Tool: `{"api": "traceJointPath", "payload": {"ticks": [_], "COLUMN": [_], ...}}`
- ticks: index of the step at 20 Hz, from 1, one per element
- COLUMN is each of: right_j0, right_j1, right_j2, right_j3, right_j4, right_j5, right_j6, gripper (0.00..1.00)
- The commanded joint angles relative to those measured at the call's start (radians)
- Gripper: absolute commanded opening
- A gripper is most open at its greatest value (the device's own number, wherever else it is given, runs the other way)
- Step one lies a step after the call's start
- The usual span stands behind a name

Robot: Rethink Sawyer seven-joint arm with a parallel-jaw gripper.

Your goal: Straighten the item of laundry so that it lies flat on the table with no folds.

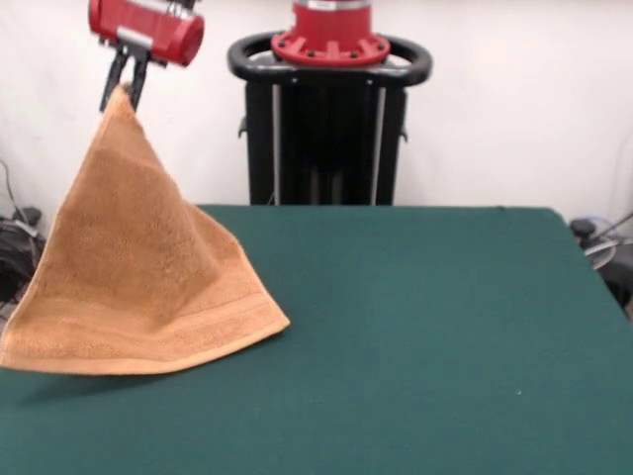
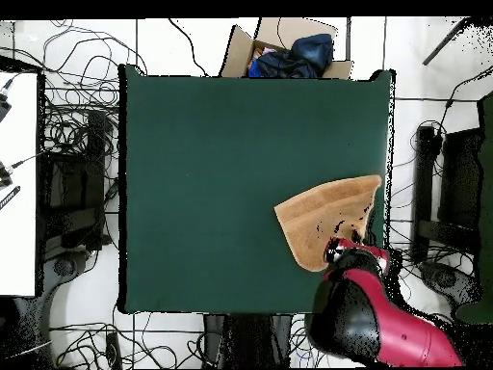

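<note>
The orange-tan towel (image 1: 138, 267) hangs by one corner from my gripper (image 1: 123, 87), which is shut on that corner high at the left of the front view. The towel spreads downward into a wide fan; its lower banded edge hangs just above the green table (image 1: 415, 336) and casts a shadow under it. In the overhead view the towel (image 2: 323, 220) shows near the table's right edge (image 2: 241, 173), with the red arm and gripper (image 2: 349, 249) over its lower corner. The white loop tag does not show.
The robot's black pedestal with its red top (image 1: 328, 109) stands behind the table's far edge. In the overhead view a cardboard box with dark cloth (image 2: 289, 50) sits beyond the table's top edge, and cables (image 2: 77, 145) lie on the floor around it.
</note>
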Motion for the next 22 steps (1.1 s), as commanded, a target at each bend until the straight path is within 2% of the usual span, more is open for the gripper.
{"api": "traceJointPath", "payload": {"ticks": [1,4,7,10,15,19,22], "right_j0": [-0.154,-0.238,-0.272,-0.251,-0.225,-0.168,-0.103], "right_j1": [0.115,0.151,0.192,0.199,0.145,0.133,0.129], "right_j2": [0.399,0.499,0.534,0.498,0.444,0.358,0.292], "right_j3": [0.135,0.140,0.128,0.095,0.052,-0.011,-0.049], "right_j4": [-0.069,-0.074,-0.099,-0.148,-0.211,-0.321,-0.415], "right_j5": [0.097,0.156,0.196,0.229,0.328,0.383,0.416], "right_j6": [-0.056,-0.110,-0.136,-0.147,-0.170,-0.141,-0.071], "gripper": [0.00,0.00,0.00,0.00,0.00,0.00,0.00]}}
